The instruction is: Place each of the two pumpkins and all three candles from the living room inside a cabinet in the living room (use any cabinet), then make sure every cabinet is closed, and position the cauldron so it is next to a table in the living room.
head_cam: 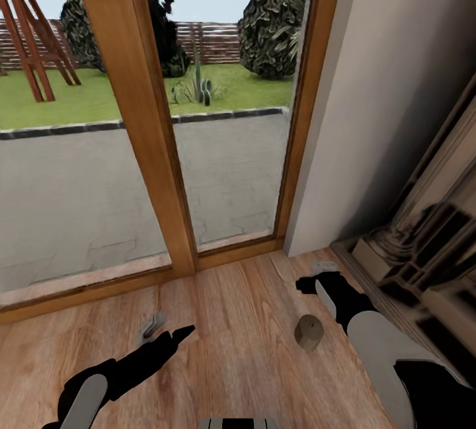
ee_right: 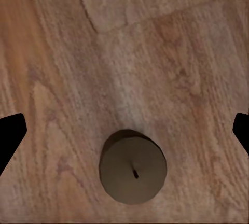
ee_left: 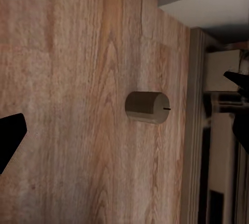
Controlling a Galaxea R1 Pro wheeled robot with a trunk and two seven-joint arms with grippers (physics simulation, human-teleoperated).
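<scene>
candle (ee_right: pixel 133 169) below wide-open, empty right gripper (ee_right: pixel 124 130)

Bare wood floor (head_cam: pixel 238 323) all round the candle (head_cam: pixel 309 332), nothing touching it, open from above and from the left arm's side. Right gripper (ee_right: pixel 124 130) spread wide above, candle (ee_right: pixel 133 169) near the gap between the fingertips. Close on the right: fireplace surround (head_cam: pixel 423 257) and wall (head_cam: pixel 370 118). Ahead blocked by glass door (head_cam: pixel 225 171) with wooden frame (head_cam: pixel 149 118)
</scene>
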